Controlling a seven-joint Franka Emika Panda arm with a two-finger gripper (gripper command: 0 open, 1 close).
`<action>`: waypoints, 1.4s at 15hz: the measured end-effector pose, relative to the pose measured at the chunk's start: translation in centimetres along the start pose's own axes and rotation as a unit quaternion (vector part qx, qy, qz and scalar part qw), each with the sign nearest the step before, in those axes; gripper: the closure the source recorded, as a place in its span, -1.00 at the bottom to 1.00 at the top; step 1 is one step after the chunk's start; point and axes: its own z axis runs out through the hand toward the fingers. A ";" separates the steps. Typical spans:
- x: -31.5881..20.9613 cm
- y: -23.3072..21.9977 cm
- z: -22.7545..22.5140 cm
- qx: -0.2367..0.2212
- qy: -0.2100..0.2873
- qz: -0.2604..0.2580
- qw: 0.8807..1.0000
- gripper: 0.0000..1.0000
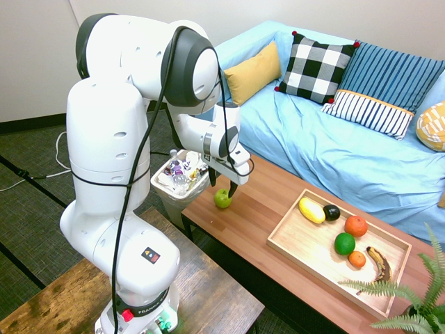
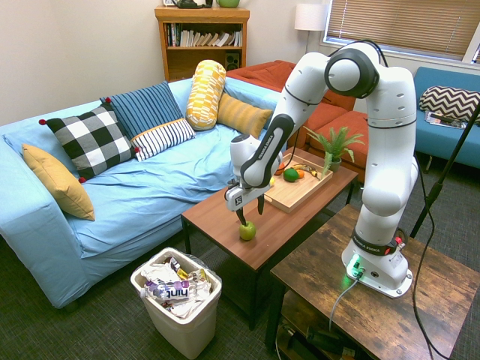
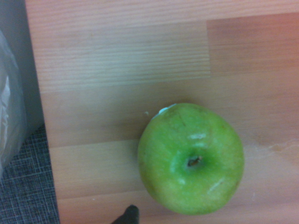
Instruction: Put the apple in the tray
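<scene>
The apple (image 3: 190, 158) sits on the wooden worktop (image 1: 268, 186), near the end beside the waste bin (image 2: 180, 300) and well apart from the tray (image 1: 306, 241). It is green, round and glossy, resting upright: in the wrist view its dimple and short stem face up toward the camera. Being nearly round, it has no clear long axis.

The gripper (image 1: 223, 189) is just above the apple, pointing down, its fingers spread apart. Whether either finger touches the fruit cannot be told.

The tray is a shallow, light-wood rectangle with low sides, and its long axis runs roughly along the length of the worktop. In it, at the end nearer the apple, lie a yellow oval fruit (image 1: 311, 210) and, beside it, a dark, almost black one (image 1: 332, 212). Further along are a red-orange round fruit (image 1: 356, 225), a deep green one (image 1: 344, 243) and a smaller orange one (image 1: 357, 259). A browned banana (image 1: 380, 264) lies toward the far end.

The waste bin is white, stands on the floor off the worktop's end, and holds crumpled white wrapping and a clear bottle with a purple label (image 2: 171, 290).

Beyond the tray, a potted fern (image 2: 335, 144) stands at the worktop's other end. A sofa (image 1: 334, 139) under a light-blue cover runs alongside.
</scene>
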 end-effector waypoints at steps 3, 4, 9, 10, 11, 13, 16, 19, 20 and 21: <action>0.2 -0.8 1.8 0.008 0.002 0.000 1.000 -1.00; 0.4 -1.1 2.3 0.010 0.004 0.002 1.000 -1.00; 0.7 -2.7 5.0 -0.001 0.002 0.012 1.000 1.00; 0.7 -2.9 5.4 -0.003 0.001 0.015 1.000 1.00; 0.6 -3.0 5.8 -0.004 -0.001 0.018 1.000 1.00; 0.7 -3.0 6.2 -0.006 -0.004 0.022 1.000 1.00; 1.1 -3.1 6.0 -0.004 -0.003 0.028 1.000 1.00; 1.4 -3.2 5.8 -0.006 -0.004 0.030 1.000 1.00; 1.4 -3.2 5.7 -0.006 -0.004 0.029 1.000 1.00; 1.5 -3.3 5.4 -0.005 -0.003 0.029 1.000 1.00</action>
